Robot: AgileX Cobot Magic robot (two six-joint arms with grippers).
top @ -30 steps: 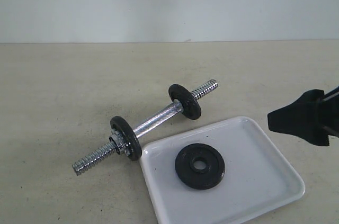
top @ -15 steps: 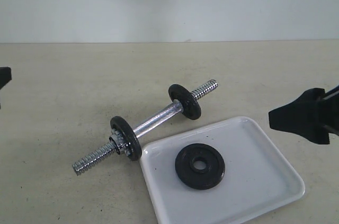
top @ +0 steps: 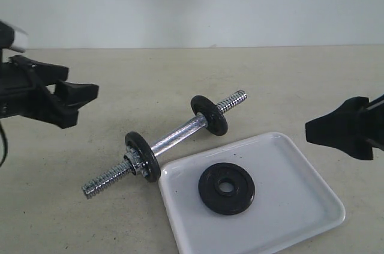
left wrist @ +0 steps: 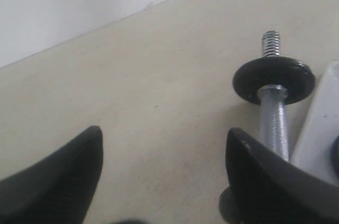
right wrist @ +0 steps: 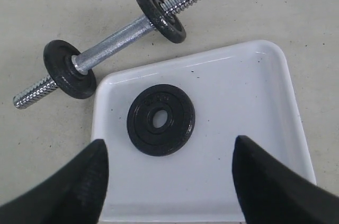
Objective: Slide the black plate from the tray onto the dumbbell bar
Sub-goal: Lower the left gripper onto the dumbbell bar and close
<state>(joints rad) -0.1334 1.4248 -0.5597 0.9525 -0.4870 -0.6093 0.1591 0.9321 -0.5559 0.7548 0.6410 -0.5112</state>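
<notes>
Left pincer: the black two-fingered left gripper [left wrist: 164,139] has its jaws spread wide with nothing between them.
Left arm pose: it reaches in from the left edge of the exterior view, held level above the table, with its fingers pointing towards the bar and well apart from it.
Right pincer: the black two-fingered right gripper [right wrist: 170,144] is also spread wide and grips nothing.
Right arm pose: it enters at the right edge of the exterior view, raised off the table near the tray's far right side and touching nothing. Its wrist camera looks down on the tray, with the plate showing in the gap between the fingers.
Black plate: the round black cast-iron weight disc [top: 211,191] lies flat on the tray, left of the tray's middle. It is smooth and slightly glossy, with a round centre hole, a raised hub and a raised rim.
Tray: the white glossy rectangular tray [top: 288,194] has rounded corners and a low rim, and sits at an angle at the front right of the table.
Dumbbell bar: the short chrome steel rod [top: 177,137] has threaded ends and a knurled middle. It lies slanted just beside the tray's left corner.
Other discs: two similar black discs are already on the bar, one near each end [top: 143,157] [top: 209,114], both standing on edge.
Surface: a beige, faintly speckled tabletop [top: 180,74].
Room: a plain pale wall [top: 192,2] rises behind the table.
</notes>
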